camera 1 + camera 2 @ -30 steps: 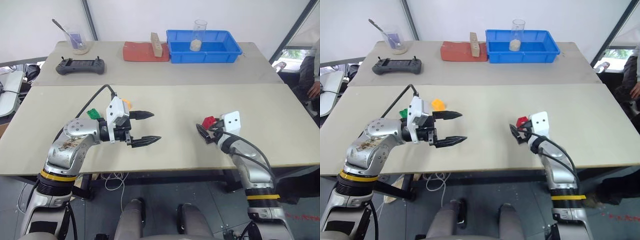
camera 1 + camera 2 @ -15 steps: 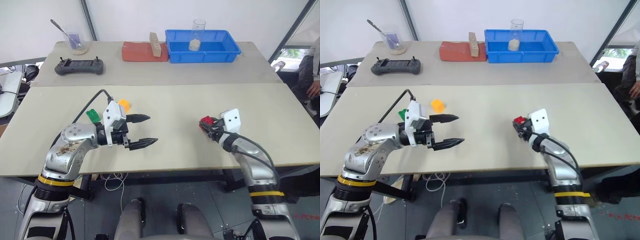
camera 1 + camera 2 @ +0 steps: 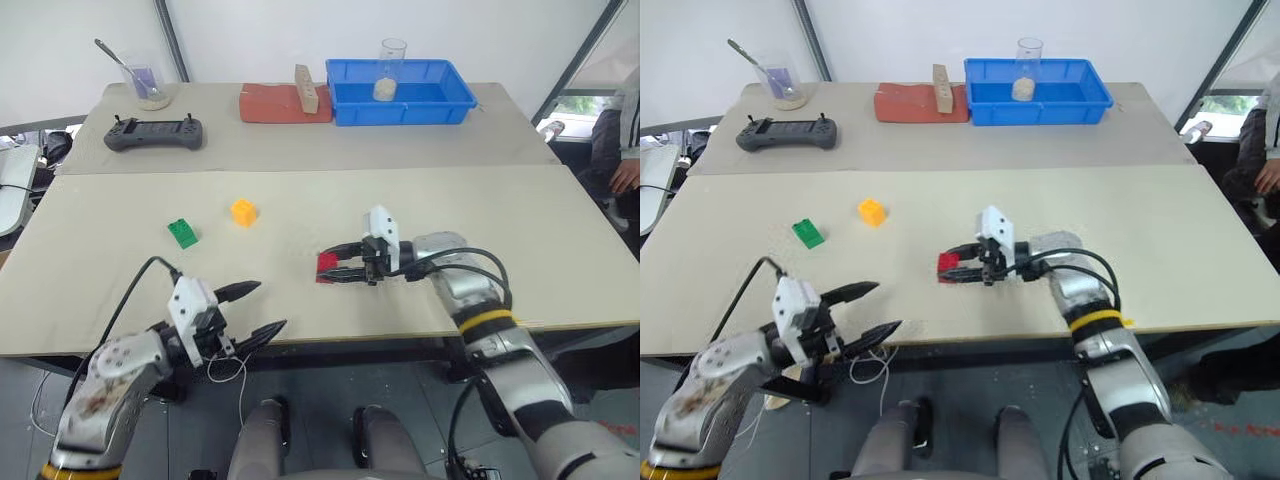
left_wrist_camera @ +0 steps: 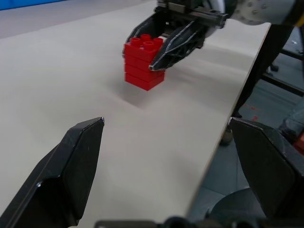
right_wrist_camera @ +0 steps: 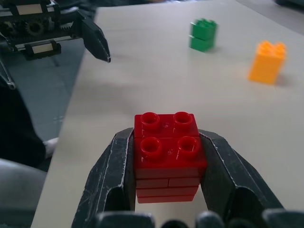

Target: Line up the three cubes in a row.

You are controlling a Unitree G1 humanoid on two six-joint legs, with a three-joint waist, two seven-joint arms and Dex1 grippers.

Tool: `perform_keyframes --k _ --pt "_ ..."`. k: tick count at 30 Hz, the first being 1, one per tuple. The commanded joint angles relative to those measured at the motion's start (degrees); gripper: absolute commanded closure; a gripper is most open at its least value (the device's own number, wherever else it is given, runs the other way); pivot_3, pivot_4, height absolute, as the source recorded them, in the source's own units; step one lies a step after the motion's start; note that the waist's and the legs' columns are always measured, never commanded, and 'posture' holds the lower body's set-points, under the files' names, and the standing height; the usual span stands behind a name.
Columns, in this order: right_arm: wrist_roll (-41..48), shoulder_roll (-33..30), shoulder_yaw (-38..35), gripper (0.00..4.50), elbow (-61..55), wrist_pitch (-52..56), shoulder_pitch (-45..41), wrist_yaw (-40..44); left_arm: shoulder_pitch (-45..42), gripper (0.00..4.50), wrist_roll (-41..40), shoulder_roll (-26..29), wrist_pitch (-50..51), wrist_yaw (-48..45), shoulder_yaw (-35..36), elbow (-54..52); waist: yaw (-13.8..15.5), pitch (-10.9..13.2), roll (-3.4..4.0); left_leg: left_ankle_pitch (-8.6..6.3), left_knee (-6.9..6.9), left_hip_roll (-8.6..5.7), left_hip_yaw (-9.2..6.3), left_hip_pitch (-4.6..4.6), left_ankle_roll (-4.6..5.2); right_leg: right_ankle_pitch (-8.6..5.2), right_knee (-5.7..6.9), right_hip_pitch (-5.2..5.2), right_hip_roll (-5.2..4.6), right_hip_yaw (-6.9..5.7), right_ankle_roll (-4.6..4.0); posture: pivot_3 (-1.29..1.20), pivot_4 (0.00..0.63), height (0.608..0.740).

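Carried leftward since the earlier frame, the red cube (image 3: pixel 327 264) is now a little above mid-tabletop near the front edge, pinched at its flat sides by the right gripper (image 3: pixel 338 265). It looks light, rigid and smooth, so a squeeze low on the side faces, under the studs, should hold it. Green cube (image 3: pixel 182 232) and yellow-orange cube (image 3: pixel 243 212) stand apart toward the left rear, with bare table (image 3: pixel 300 190) between. The left gripper (image 3: pixel 257 310) has drawn back over the front edge, jaws wide and empty.
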Motion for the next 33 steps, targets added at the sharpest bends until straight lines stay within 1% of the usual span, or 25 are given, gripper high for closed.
perform_keyframes --k 1,5,10,16,22,23,27,33 --pt "-1.8 1.2 0.1 3.06 7.5 -7.9 -3.4 4.2 4.4 0.00 -1.2 -0.5 -0.3 2.3 1.7 -6.4 0.3 0.0 0.00 0.00 -0.02 0.00 0.01 0.02 -0.01 0.00 -0.02 -0.04 -0.03 -0.02 -0.01 0.00 0.150 0.740" --pt "-3.2 0.7 -0.4 3.06 13.5 -10.1 -5.9 7.8 7.0 0.00 -1.0 -0.7 -0.7 4.1 2.2 -7.9 0.5 0.0 0.00 -0.02 -0.10 -0.04 0.07 0.02 -0.04 -0.01 -0.04 -0.13 -0.20 -0.14 -0.04 0.00 0.150 0.740" --pt "-3.9 -1.3 -1.6 3.06 16.3 -11.5 -5.4 9.2 7.2 0.00 -0.7 -0.5 -1.9 4.2 2.0 -6.7 0.3 0.0 0.00 -0.03 -0.15 -0.02 0.15 0.00 -0.04 -0.01 -0.03 -0.23 -0.19 -0.08 -0.05 0.00 0.150 0.740" --pt "-3.8 -4.5 -4.2 3.06 15.4 -11.2 -3.2 8.1 4.4 0.00 0.3 -0.4 -3.3 3.5 0.3 -3.3 0.2 0.0 0.00 -0.03 -0.20 0.00 0.21 0.00 -0.04 -0.01 0.00 -0.16 -0.13 0.01 -0.08 0.00 0.150 0.740" --pt "-3.4 -9.7 -6.3 3.06 11.2 -8.8 0.5 8.1 -0.9 0.00 0.5 -0.4 -2.5 3.6 -2.2 -1.3 0.5 0.0 0.00 -0.03 -0.14 -0.05 0.26 0.00 -0.04 -0.01 -0.04 -0.23 -0.22 -0.01 -0.06 0.00 0.150 0.740" --pt "-3.5 -10.1 -6.4 3.06 10.9 -8.6 0.9 7.9 -1.2 0.00 0.4 -0.3 -2.3 3.4 -2.5 -1.3 0.4 0.0 0.00 -0.03 -0.13 -0.05 0.29 0.00 -0.04 0.00 -0.02 -0.07 -0.22 0.03 -0.06 0.00 0.150 0.740" --pt "-4.0 -10.1 -6.7 3.06 10.7 -8.7 1.4 7.4 -1.6 0.00 0.0 0.2 -1.6 3.1 -3.2 -1.9 -0.1 0.0 0.00 -0.02 -0.15 0.01 0.28 0.03 -0.04 -0.01 -0.01 -0.04 -0.08 0.12 -0.06 0.00 0.150 0.740" --pt "-4.2 -9.0 -6.0 3.06 10.1 -8.3 1.4 7.7 -2.1 0.00 -0.8 0.8 0.1 4.1 -3.5 -3.6 0.0 0.0 0.00 -0.02 -0.12 0.04 0.27 0.05 -0.03 -0.02 -0.01 -0.02 -0.04 0.11 -0.08 0.00 0.150 0.740"
